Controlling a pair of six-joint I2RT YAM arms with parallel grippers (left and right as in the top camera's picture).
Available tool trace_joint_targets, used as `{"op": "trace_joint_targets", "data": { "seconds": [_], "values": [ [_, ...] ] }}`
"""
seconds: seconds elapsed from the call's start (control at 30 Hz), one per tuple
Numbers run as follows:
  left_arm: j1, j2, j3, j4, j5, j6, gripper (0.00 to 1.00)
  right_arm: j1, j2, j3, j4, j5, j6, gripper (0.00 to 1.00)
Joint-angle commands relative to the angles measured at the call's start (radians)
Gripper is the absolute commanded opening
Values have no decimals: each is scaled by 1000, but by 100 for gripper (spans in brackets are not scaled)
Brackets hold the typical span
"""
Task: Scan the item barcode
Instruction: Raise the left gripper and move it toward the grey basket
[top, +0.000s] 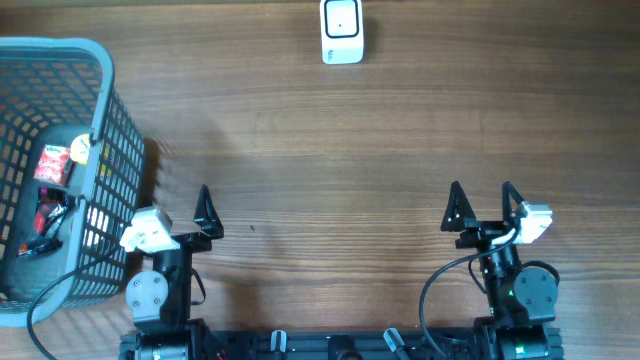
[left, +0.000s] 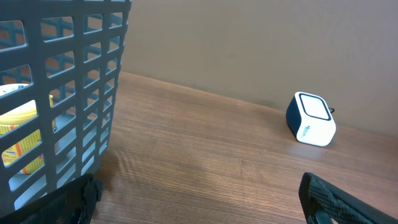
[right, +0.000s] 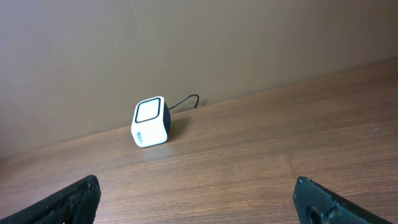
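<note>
left tool (left: 199, 186): spread | right tool (top: 482, 200): spread | packet (top: 52, 165): inside basket (top: 100, 60), just left of left tool | scanner (top: 342, 30): on counter (top: 320, 180), well ahead, between both tools

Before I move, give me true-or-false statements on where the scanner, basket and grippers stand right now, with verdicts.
1. The left gripper and right gripper are both open and empty. True.
2. The scanner sits inside the basket. False: it stands on the table, at the far edge.
3. The basket is on the left arm's side. True.
4. A packet lies in front of the scanner. False: the only packets seen are in the basket.
</note>
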Motion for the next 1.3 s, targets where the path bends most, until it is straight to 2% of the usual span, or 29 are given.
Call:
{"op": "trace_joint_targets", "data": {
  "seconds": [0.0,0.9,0.93,0.97,1.0,1.1,1.27],
  "values": [
    [-152,-8,-3,-7,1,-6,100,6,-10,-1,3,-16,-18,100],
    [-151,-8,-3,22,-32,-14,100,6,-10,-1,3,-16,-18,100],
    [-154,-8,-2,45,83,-57,100,6,-10,-1,3,-16,-17,100],
    [-154,-8,5,53,155,-51,100,6,-10,-1,3,-16,-18,100],
    [-154,-8,19,48,206,-52,100,6,-10,-1,3,-16,-18,100],
    [-154,13,109,-6,224,-51,100,6,-10,-1,3,-16,-17,100],
    [-154,269,451,-68,269,-2,100,6,-10,-1,3,-16,-17,100]
  ]
}}
